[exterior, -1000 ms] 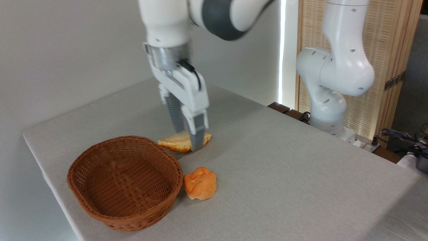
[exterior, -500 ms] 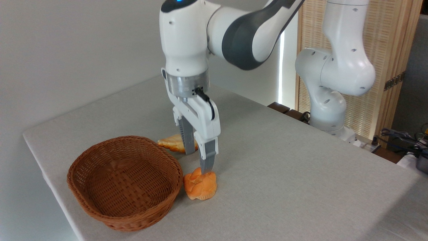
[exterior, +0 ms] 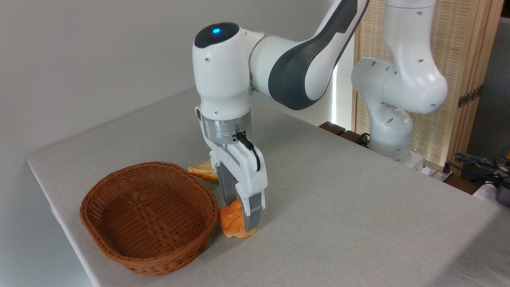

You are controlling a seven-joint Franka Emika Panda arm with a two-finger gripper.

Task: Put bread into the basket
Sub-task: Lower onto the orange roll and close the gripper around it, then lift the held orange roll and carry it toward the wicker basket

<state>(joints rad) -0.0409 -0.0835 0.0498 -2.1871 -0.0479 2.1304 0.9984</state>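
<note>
The bread [exterior: 230, 221], a lumpy orange-golden bun, lies on the table just right of the woven reddish-brown basket [exterior: 104, 234], touching its rim or nearly so. My gripper [exterior: 240, 217] has come straight down over the bun and stands open. One finger [exterior: 252, 214] covers the bun's right side and the other sits behind it. I cannot tell whether the pads touch the bun. Nothing lies in the basket.
A paler, flatter ridged pastry [exterior: 201, 169] lies behind the basket, partly hidden by my wrist. The grey table [exterior: 338, 207] stretches to the right. Its left edge runs close along the basket's left side. Another arm's base [exterior: 392, 131] stands at the table's far right.
My gripper moved from above the flat pastry toward the camera and down, and its fingers now straddle the bun. Bun, pastry and basket have not moved.
</note>
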